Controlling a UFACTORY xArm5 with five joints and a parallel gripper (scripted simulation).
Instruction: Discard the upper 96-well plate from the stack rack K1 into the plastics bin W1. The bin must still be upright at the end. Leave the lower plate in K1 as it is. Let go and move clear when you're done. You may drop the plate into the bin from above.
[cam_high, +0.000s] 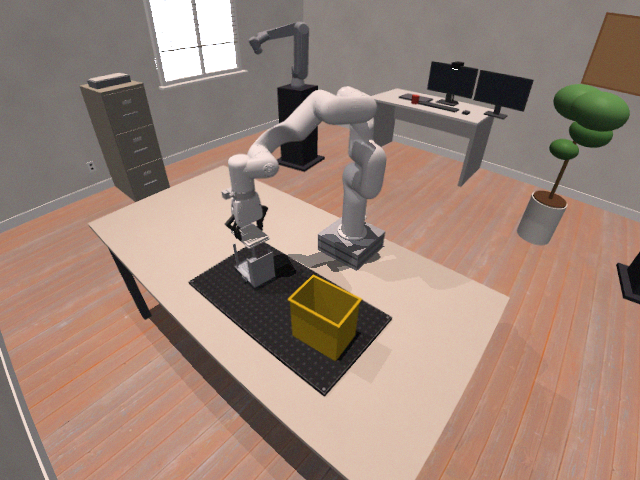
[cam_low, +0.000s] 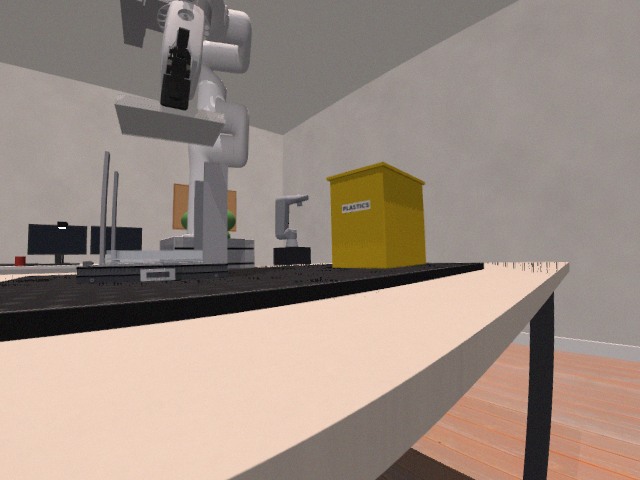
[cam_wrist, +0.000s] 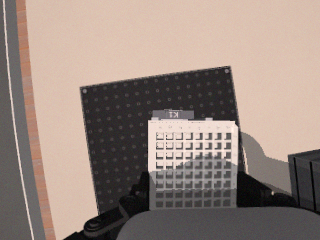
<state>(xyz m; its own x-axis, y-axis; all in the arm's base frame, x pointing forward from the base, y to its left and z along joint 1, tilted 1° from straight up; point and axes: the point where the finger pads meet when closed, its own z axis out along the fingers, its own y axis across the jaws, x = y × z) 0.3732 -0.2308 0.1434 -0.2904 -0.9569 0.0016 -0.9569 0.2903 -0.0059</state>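
Above rack K1 (cam_low: 214, 211), gripper (cam_low: 175, 93) fingers pinching upper plate (cam_low: 165, 124) between them

Plate (cam_high: 255, 238) hangs above rack K1 (cam_high: 256, 268); bin W1 (cam_high: 323, 315) stands beside the rack on the mat (cam_high: 242, 304).

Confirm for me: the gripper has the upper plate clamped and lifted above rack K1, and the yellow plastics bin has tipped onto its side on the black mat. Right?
Not quite. The gripper does hold the upper plate above rack K1, but the yellow plastics bin stands upright on the black mat, open end up. The exterior and top views both show it.
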